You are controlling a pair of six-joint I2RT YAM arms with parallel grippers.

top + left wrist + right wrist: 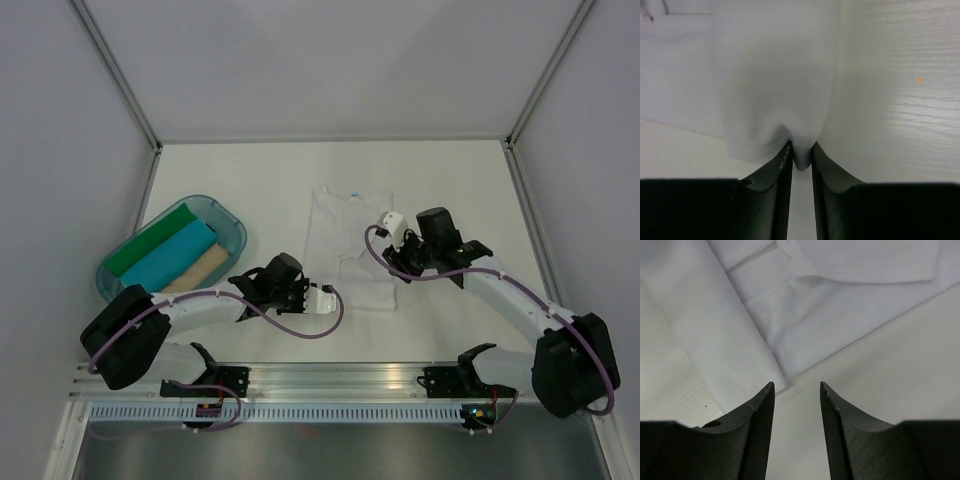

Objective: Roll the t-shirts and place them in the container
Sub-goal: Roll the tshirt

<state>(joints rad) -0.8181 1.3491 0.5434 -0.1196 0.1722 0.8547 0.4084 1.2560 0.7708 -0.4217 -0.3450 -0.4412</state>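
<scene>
A plain white t-shirt (345, 230) lies flat in the middle of the table, its sides folded in, its small blue neck label (354, 191) at the far end. My left gripper (310, 293) is at the shirt's near left corner. In the left wrist view the left gripper (801, 156) is shut on a bunched fold of the white t-shirt (775, 75). My right gripper (392, 262) hovers at the shirt's right edge. In the right wrist view the right gripper (796, 385) is open over bare table, with a corner of the t-shirt (805, 315) just beyond its left finger.
A translucent teal tub (235, 225) stands at the left, holding a green roll (150, 243), a turquoise roll (172, 255) and a tan roll (195, 270). Grey walls enclose the table. A metal rail (340, 385) with the arm bases runs along the near edge.
</scene>
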